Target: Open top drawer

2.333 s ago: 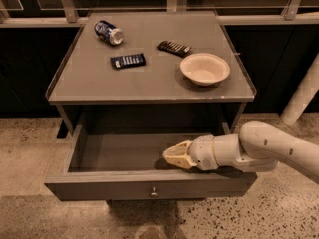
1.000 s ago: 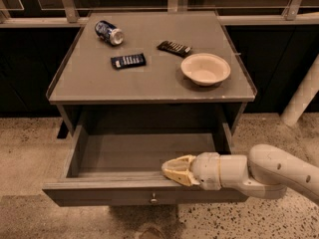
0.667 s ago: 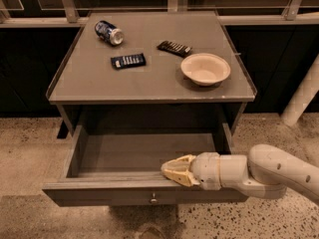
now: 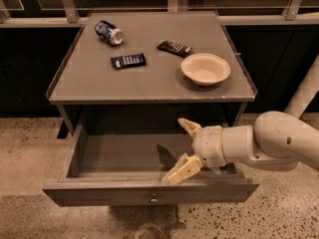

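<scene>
Evidently the opening stroke is complete or nearly so: the top drawer stands drawn well out from under the grey table, its plain interior exposed and its front panel, with the small round knob, nearest the camera. My gripper hangs over the drawer's right half, just inside the front panel, jaws spread wide and grasping nothing. One finger points up toward the table's underside; the other slants down close to the front rim, and I cannot tell whether it touches. The knob is not held. I judge the step in hand to be the release. The next move calls for lifting my arm up and rightward, clear of panel and table edge, without nudging the drawer shut. On the tabletop sit a can and a bowl, well apart from my arm.
</scene>
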Controlling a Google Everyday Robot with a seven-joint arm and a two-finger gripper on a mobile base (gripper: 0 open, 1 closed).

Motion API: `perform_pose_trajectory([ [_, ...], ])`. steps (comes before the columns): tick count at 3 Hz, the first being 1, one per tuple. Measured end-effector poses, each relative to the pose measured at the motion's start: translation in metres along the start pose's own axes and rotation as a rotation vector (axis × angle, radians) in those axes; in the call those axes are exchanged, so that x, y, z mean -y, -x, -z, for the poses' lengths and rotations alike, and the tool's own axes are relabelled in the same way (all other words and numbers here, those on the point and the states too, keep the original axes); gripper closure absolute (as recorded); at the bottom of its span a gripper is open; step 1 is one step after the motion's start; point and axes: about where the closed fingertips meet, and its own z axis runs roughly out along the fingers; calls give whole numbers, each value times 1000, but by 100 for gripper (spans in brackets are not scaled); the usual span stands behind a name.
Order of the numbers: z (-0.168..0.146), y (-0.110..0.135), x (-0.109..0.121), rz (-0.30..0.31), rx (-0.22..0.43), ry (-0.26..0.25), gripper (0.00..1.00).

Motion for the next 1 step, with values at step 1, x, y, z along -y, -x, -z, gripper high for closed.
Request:
perform_pose_trajectory([
  [1, 0, 0, 0, 0, 0, 0, 0],
])
